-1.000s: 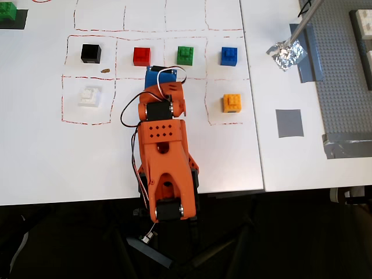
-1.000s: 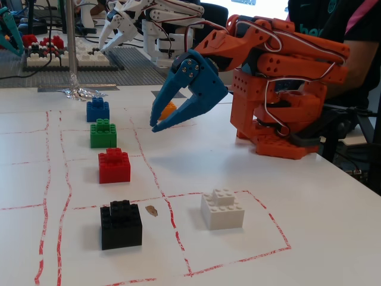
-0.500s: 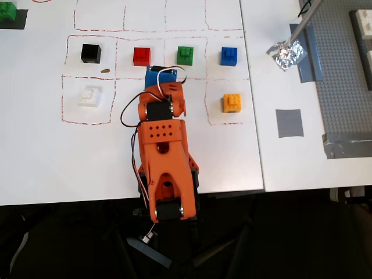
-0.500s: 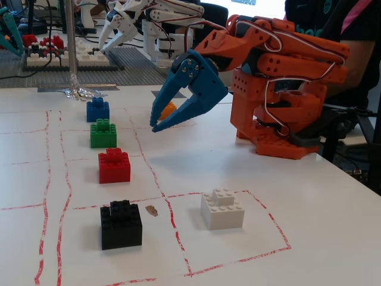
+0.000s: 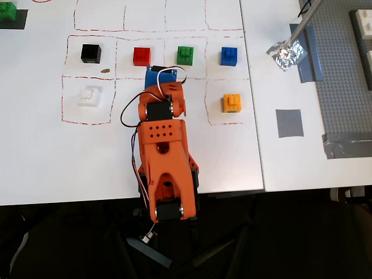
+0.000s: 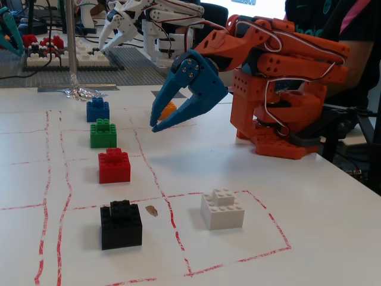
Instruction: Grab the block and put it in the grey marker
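The orange-yellow block (image 5: pixel 232 103) sits on the white table inside a red-lined cell, right of the arm. In the fixed view only a sliver of it (image 6: pixel 169 109) shows behind the blue fingers. The grey marker (image 5: pixel 289 123) is a flat grey square further right, with nothing on it; it shows only partly in the fixed view. My gripper (image 5: pixel 156 73) (image 6: pixel 154 126) has blue fingers and hangs above the table with the arm folded back. Its tips are close together and hold nothing. It is left of the block and apart from it.
Black (image 5: pixel 91 53), red (image 5: pixel 142 56), green (image 5: pixel 185 55) and blue (image 5: pixel 229 56) cubes stand in a row beyond the gripper. A white cube (image 5: pixel 90 96) is at the left. Crumpled foil (image 5: pixel 286 53) under a metal rod and a studded grey baseplate (image 5: pixel 343 87) lie at the right.
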Controlling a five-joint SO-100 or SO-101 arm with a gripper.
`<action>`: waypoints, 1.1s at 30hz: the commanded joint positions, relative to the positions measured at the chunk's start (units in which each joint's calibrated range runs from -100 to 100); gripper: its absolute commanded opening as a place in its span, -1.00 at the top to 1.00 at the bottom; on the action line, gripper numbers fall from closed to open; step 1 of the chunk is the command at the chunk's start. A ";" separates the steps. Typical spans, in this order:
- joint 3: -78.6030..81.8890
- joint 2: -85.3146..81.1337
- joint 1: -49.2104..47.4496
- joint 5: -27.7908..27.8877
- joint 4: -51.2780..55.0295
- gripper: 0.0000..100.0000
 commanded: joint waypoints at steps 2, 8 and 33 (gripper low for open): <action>0.90 -0.86 -0.36 0.39 -0.42 1.00; 0.90 -0.86 -1.77 2.15 -0.42 1.00; -5.90 4.48 6.79 1.27 0.23 1.00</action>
